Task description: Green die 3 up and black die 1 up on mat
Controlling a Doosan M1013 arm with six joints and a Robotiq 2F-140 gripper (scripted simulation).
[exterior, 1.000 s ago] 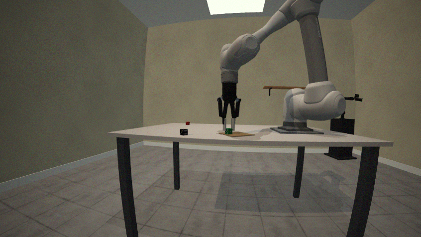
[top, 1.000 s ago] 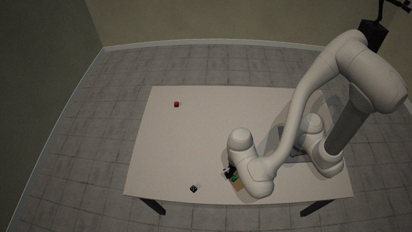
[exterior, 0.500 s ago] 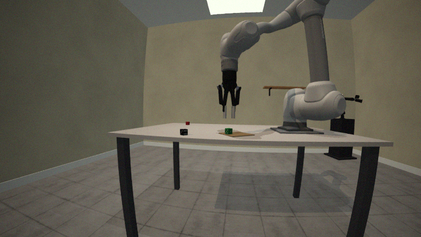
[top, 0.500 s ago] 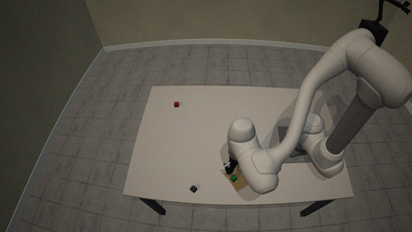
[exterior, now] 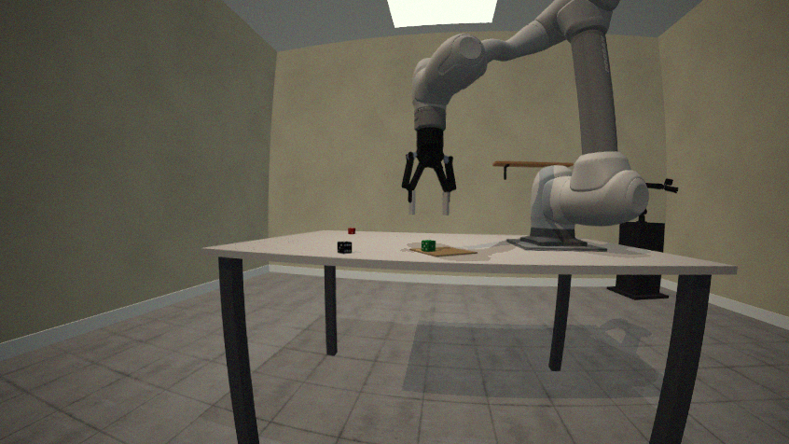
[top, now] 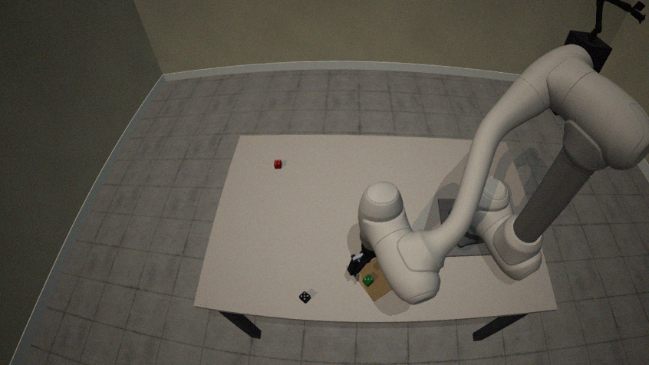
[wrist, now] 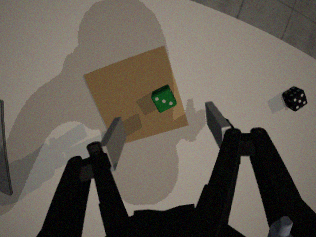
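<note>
The green die [top: 367, 280] [exterior: 428, 244] [wrist: 163, 100] sits flat on the brown mat [top: 380, 291] [exterior: 453, 251] [wrist: 116, 82], near the mat's edge. White pips show on its top face, but I cannot read the number. My gripper [exterior: 428, 210] [wrist: 164, 120] is open and empty, and hangs well above the green die. The black die [top: 304, 297] [exterior: 344, 246] [wrist: 294, 98] lies on the bare table off the mat, near the front edge, with several pips on top. The red die [top: 278, 163] [exterior: 351, 229] lies far off at the table's back left.
The white table [top: 294, 218] [exterior: 496, 263] carries the arm's base [top: 499, 227] [exterior: 557, 241] at its right side. The arm's elbow hides part of the mat in the top view. A wall shelf [exterior: 529, 163] and a dark stand [exterior: 640, 242] are behind the table.
</note>
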